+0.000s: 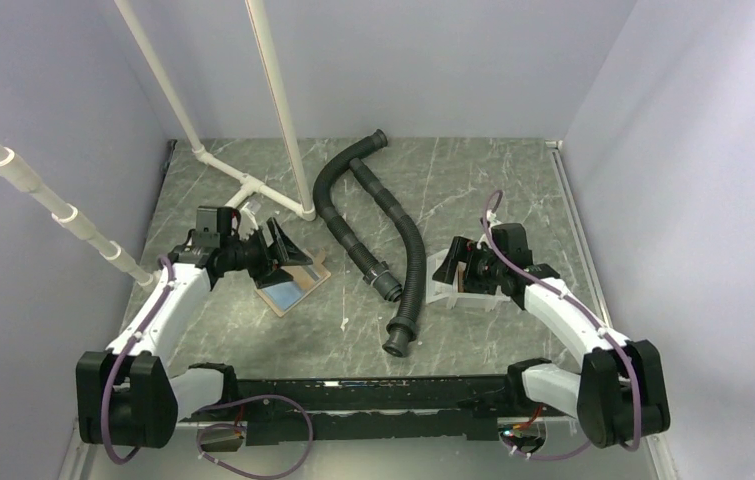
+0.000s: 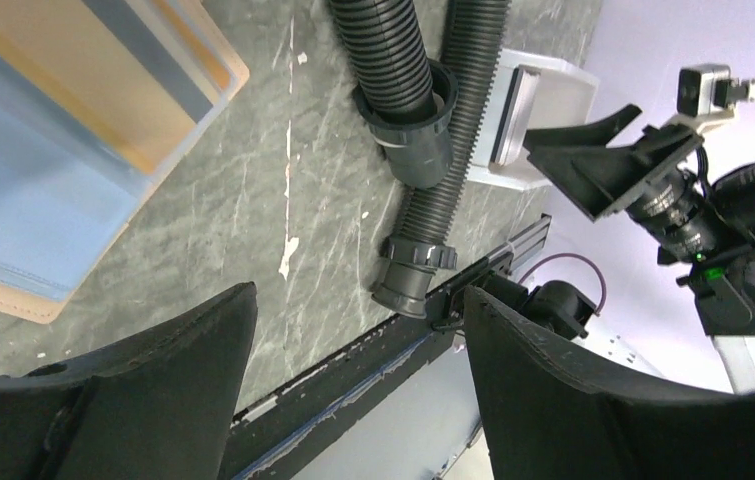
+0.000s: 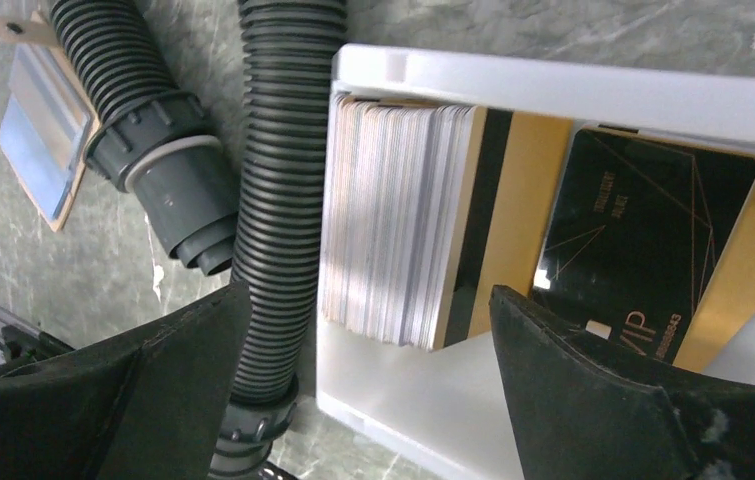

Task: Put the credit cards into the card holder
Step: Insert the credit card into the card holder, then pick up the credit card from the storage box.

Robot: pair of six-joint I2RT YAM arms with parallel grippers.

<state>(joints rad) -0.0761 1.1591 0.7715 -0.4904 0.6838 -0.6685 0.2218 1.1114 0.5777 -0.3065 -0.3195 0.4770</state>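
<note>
Under the open right end effector (image 3: pixel 371 293), credit cards (image 3: pixel 403 220) stand in a tray (image 3: pixel 553 95).

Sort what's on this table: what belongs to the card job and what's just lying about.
Job: credit cards in the white tray; card holder, lying open.
Lying about: two black corrugated hoses; white pipe frame.

You have two black ribbed hoses (image 1: pixel 415 270), one tan leather wallet (image 1: pixel 293 285), one white plastic tray (image 3: pixel 553 95) — stacked thin cards (image 3: pixel 393 220) uncountable.
</note>
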